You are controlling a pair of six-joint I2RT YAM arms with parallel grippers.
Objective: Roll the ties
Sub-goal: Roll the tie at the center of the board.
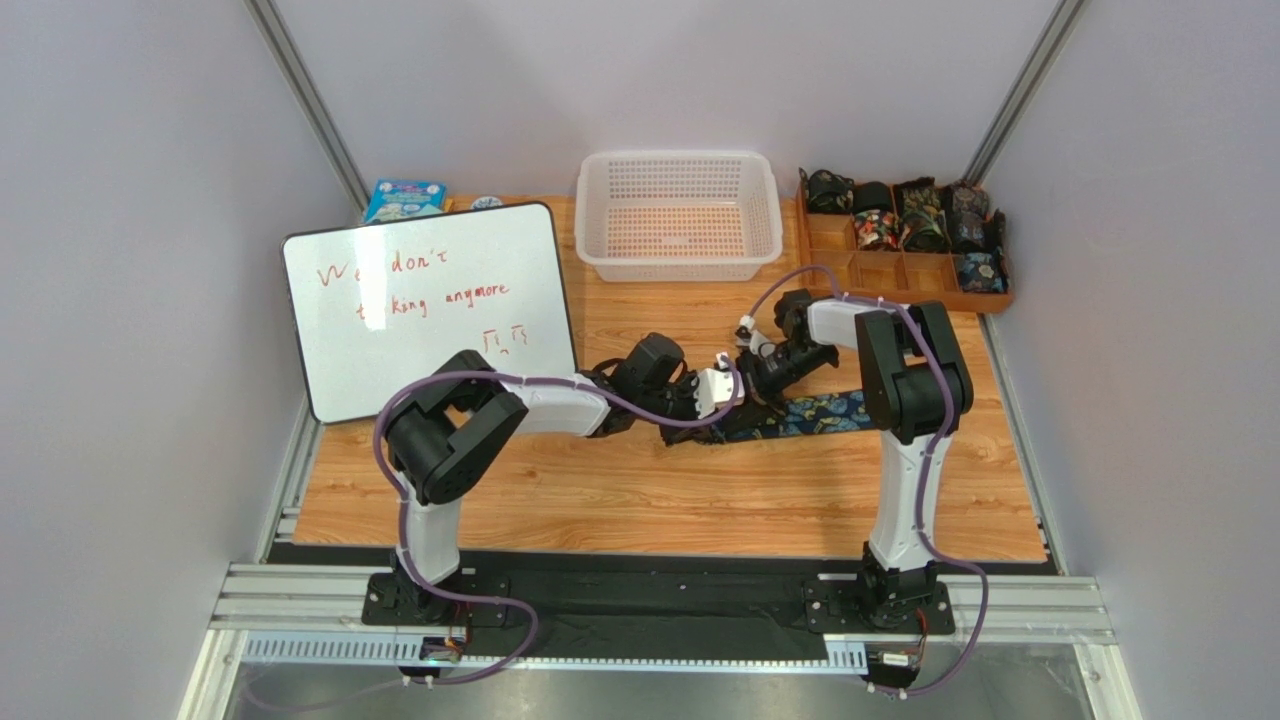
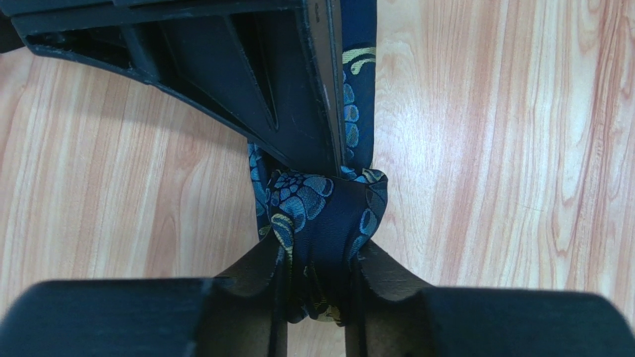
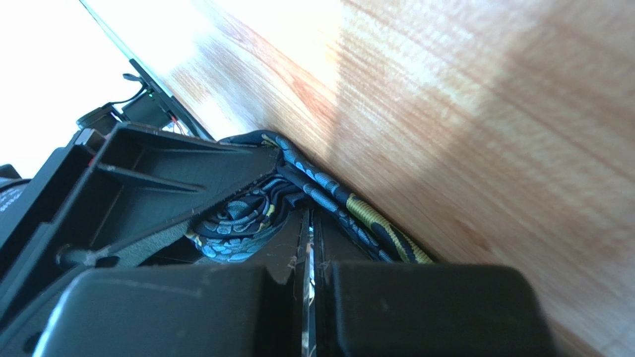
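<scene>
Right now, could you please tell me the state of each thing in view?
paisley tie: one end bunched into a loose roll, the rest flat on the table.
left tool: shut on the bunched end.
right tool: shut, resting against the bunch.
white basket: empty.
wooden tray: holds rolled ties.
whiteboard: written on in red.

The whiteboard [image 1: 436, 308] at the far left of the worktop [image 1: 676, 495] carries two lines of red handwriting. The upper line reads "W", a gap, then "don't". The lower reads "king anymore", its start too faint to read. Small red marks stand below right. The blue packet [image 1: 403, 198] beyond it bears print too small to read.
</scene>
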